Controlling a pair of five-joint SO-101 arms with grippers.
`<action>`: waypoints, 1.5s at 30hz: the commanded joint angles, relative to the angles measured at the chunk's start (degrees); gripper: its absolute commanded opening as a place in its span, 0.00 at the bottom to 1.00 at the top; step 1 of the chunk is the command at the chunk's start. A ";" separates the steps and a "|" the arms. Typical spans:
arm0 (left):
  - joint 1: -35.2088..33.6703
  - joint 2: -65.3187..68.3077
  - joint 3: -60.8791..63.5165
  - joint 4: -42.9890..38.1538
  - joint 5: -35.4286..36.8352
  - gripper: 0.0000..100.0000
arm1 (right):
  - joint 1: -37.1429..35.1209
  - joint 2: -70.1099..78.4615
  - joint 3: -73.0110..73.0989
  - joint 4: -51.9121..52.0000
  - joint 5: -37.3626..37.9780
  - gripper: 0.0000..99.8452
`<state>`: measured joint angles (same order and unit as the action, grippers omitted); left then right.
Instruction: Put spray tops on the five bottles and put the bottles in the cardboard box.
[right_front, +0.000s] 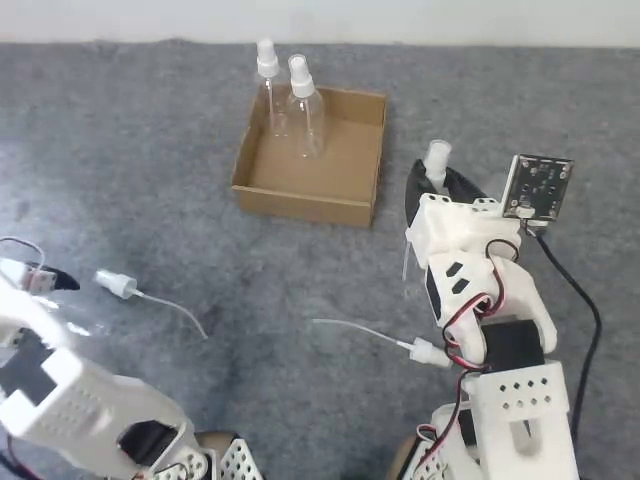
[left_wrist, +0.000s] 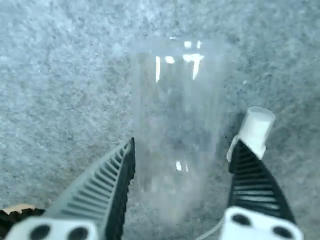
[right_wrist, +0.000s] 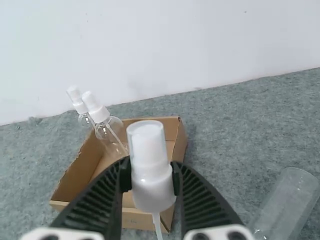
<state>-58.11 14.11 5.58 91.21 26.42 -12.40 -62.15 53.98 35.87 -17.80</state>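
Note:
A clear bottle (left_wrist: 175, 125) without a top lies on the grey carpet between the fingers of my open left gripper (left_wrist: 184, 145), at the left edge of the high view (right_front: 45, 280). A loose spray top (right_front: 115, 285) lies just beside it, its white cap (left_wrist: 256, 129) next to one finger. My right gripper (right_wrist: 150, 167) is shut on another spray top (right_wrist: 147, 160), held upright near the box's right side (right_front: 437, 158), with its tube hanging down. The cardboard box (right_front: 350, 205) holds two capped bottles (right_front: 305, 115) standing at its far edge.
A third spray top (right_front: 425, 350) lies by the right arm's base, its thin tube pointing left across the carpet. Another open clear bottle (right_wrist: 285, 205) lies near my right gripper. A white wall runs behind the box.

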 joint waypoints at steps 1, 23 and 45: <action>0.44 -0.53 -1.98 1.32 1.32 0.31 | 0.31 -1.63 -0.70 -1.45 -0.18 0.01; 0.18 -1.05 -15.96 7.47 -11.60 0.31 | 0.31 -1.63 -0.70 -1.45 -0.18 0.01; 3.87 -0.97 -17.45 0.26 -85.27 0.31 | 0.31 -1.54 -0.70 -1.54 -0.18 0.01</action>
<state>-55.47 14.11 -8.92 92.44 -49.10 -12.40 -62.15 53.98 35.87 -17.80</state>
